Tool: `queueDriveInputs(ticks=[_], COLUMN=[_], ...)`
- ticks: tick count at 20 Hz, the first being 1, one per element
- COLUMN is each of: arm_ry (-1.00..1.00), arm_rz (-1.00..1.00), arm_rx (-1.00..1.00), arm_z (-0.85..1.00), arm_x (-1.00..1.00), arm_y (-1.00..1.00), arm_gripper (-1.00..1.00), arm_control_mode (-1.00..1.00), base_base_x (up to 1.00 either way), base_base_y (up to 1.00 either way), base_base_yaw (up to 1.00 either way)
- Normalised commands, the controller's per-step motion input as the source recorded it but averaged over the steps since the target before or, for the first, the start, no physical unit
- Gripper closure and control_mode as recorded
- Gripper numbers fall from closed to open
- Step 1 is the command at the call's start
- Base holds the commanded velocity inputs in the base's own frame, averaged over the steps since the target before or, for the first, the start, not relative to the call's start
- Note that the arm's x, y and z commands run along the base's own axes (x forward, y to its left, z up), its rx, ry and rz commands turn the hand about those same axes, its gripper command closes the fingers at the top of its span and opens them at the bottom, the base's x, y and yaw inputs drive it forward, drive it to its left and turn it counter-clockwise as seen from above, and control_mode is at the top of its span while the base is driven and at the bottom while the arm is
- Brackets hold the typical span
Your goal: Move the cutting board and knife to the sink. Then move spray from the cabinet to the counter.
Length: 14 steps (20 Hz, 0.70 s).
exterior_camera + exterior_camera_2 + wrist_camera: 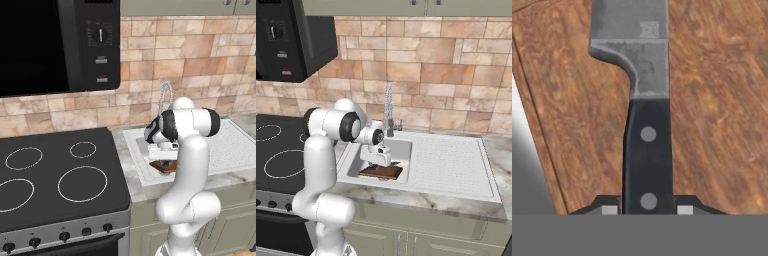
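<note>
**Operator:** What is the risk at this point?

**Technician:** You have the end effector (647,210) clenched on the black handle of the knife (644,100), low over the cutting board (712,100), which lies in the sink (406,150) basin. If you release from a height, the knife may bounce or slide off the board against the basin wall. If you descend too far, the blade may jam on the wood and twist in the grasp.

**Operator:** Describe the arm pose.

**Technician:** Working left to right: beside the stovetop (55,175), the arm rises from the base, bends at the elbow over the worktop (406,197) edge and reaches down into the basin. The hand points straight down, close to the faucet (389,112).
</note>
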Motion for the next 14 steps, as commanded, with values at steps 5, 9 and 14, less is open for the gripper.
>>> queueDriveInputs(ticks=[5, 9, 14], arm_ry=[0.00, 0.00, 0.00], arm_rz=[0.00, 0.00, 0.00], arm_rx=[0.00, 0.00, 0.01], arm_z=[-0.32, -0.33, -0.26], arm_x=[0.02, 0.01, 0.01], arm_y=[0.00, 0.00, 0.00], arm_gripper=[1.00, 1.00, 1.00], arm_control_mode=[-1.00, -1.00, -1.00], base_base_x=[0.00, 0.00, 0.00], base_base_y=[0.00, 0.00, 0.00], base_base_yaw=[0.00, 0.00, 0.00])
